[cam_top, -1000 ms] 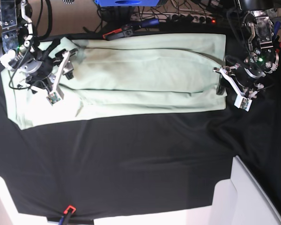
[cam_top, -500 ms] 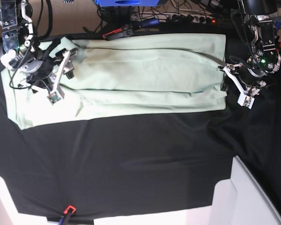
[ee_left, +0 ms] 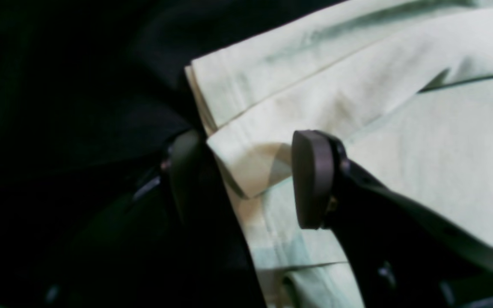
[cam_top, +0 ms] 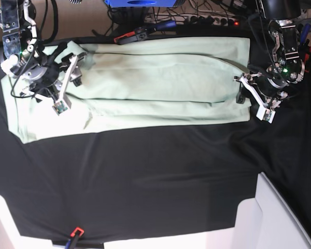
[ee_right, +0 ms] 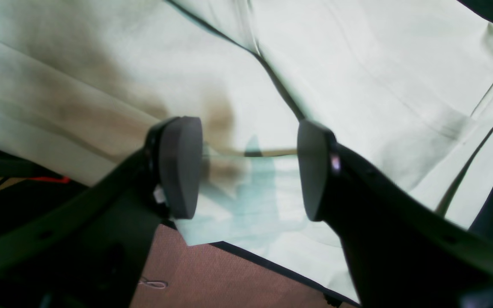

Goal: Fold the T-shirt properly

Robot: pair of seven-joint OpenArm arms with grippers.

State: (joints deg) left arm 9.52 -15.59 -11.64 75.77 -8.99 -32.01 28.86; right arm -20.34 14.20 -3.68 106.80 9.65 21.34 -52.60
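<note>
The T-shirt is pale mint green and lies folded lengthwise into a long band across the back of the black cloth. My left gripper is open at the band's right end. In the left wrist view the left gripper straddles the layered corner of the T-shirt, one finger over the black cloth and the other above the fabric. My right gripper is open over the band's left end. In the right wrist view the right gripper hovers well above the T-shirt, holding nothing.
A red and black clamp sits at the shirt's back edge, with cables and a power strip behind it. White panels stand at the front right. A small red clip is at the front edge. Brown floor shows beyond the table.
My left gripper has shifted only slightly at the shirt's right end. The right arm has barely moved. The shirt lies as before.
</note>
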